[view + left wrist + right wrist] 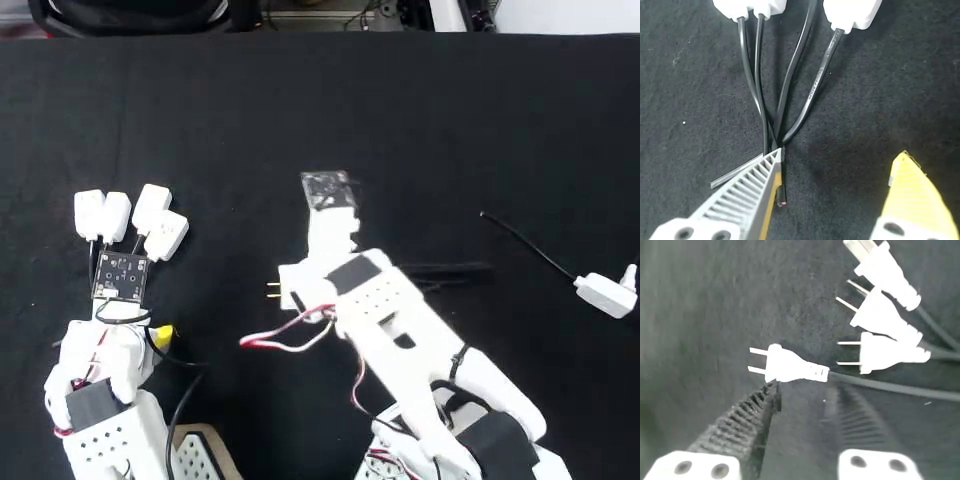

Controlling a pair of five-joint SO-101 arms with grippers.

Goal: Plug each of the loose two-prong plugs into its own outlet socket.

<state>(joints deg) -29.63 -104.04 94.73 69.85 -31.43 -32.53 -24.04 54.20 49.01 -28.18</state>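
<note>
Several white outlet sockets lie in a cluster at the table's left, their black cables running back to my left gripper. It is open, and the cables pass beside its ribbed finger, not between the fingers. In the left wrist view the sockets lie just ahead. Several white two-prong plugs lie on the cloth in front of my open right gripper. The nearest plug rests just off its dark ribbed finger. In the high view the right arm covers most of them; one plug pokes out.
Black cloth covers the table. One more white cable end lies near the right edge, its thin black cable running up and left. The left arm stands at the front left. Red and white arm wires hang by the middle.
</note>
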